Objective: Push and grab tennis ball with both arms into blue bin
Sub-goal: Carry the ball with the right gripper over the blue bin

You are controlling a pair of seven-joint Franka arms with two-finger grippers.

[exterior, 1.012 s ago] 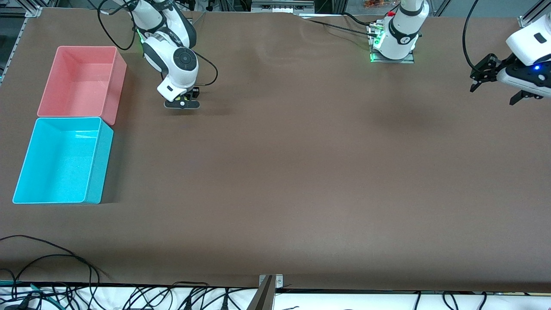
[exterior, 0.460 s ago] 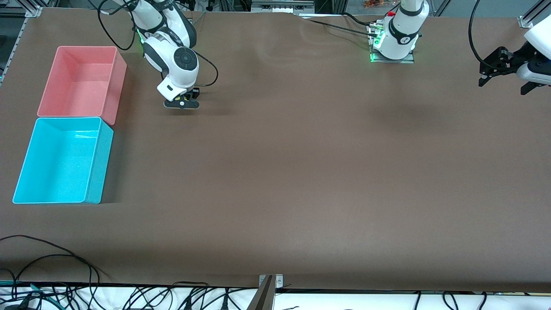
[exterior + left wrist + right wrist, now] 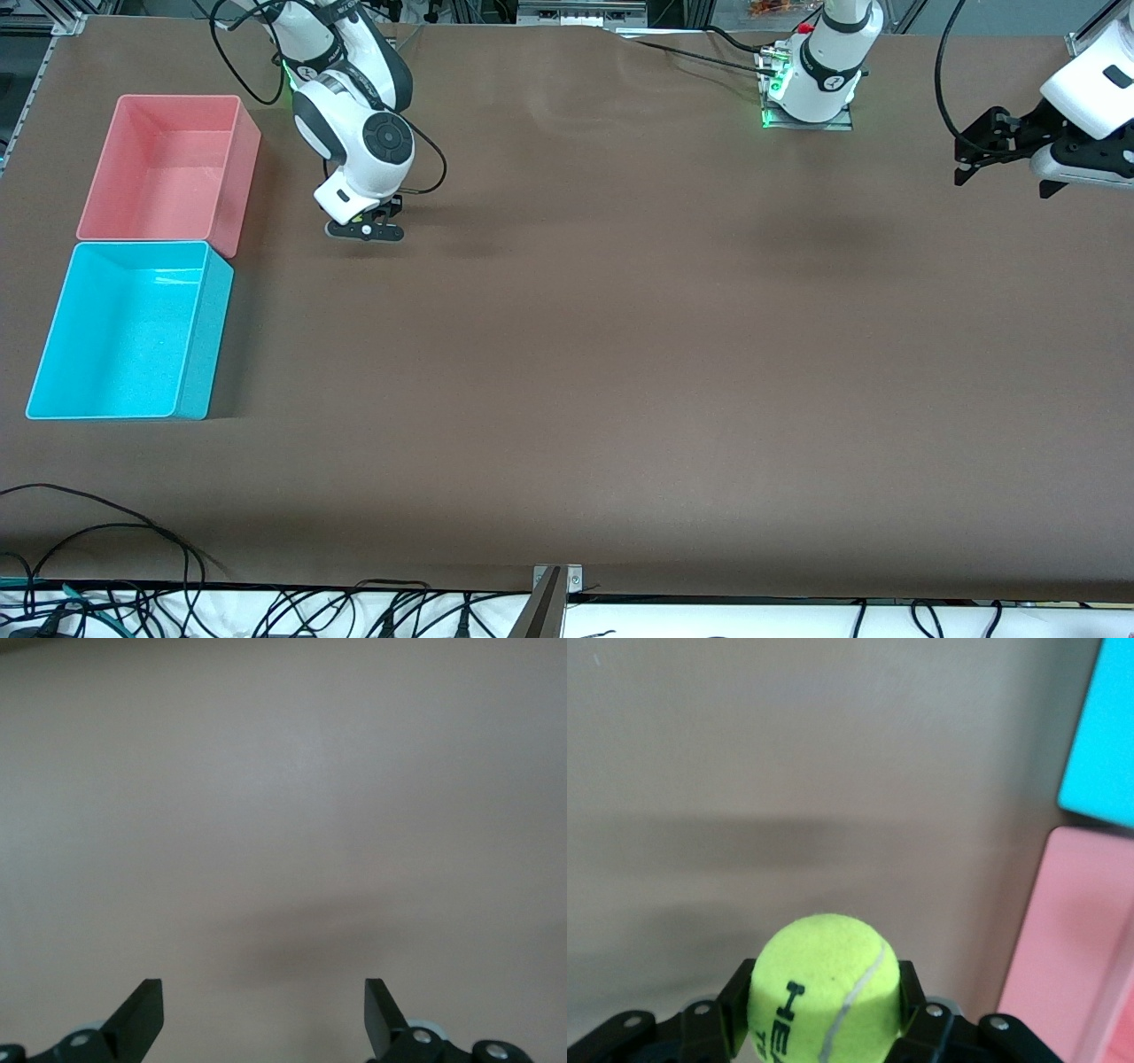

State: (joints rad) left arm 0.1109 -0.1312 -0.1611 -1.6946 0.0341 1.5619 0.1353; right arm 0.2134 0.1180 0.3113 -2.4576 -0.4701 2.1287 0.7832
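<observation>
The tennis ball (image 3: 824, 988), yellow-green with black lettering, sits clamped between the fingers of my right gripper (image 3: 824, 1003), which is shut on it. In the front view the right gripper (image 3: 365, 229) hangs just over the table beside the pink bin, and the hand hides most of the ball. The blue bin (image 3: 205, 346) stands nearer the front camera than the pink bin, at the right arm's end of the table; a corner of the blue bin (image 3: 1107, 735) shows in the right wrist view. My left gripper (image 3: 1000, 187) is open over its own end of the table, with nothing between its fingers (image 3: 142, 1019).
The pink bin (image 3: 237, 168) touches the blue bin's farther end, and its wall (image 3: 1081, 939) shows in the right wrist view. Loose black cables (image 3: 133, 532) lie along the table's front edge. The left arm's base (image 3: 815, 84) stands at the back.
The right gripper has shut on the ball and shifted slightly toward the bins and the front camera. The left arm has swung about at its end of the table, gripper still open.
</observation>
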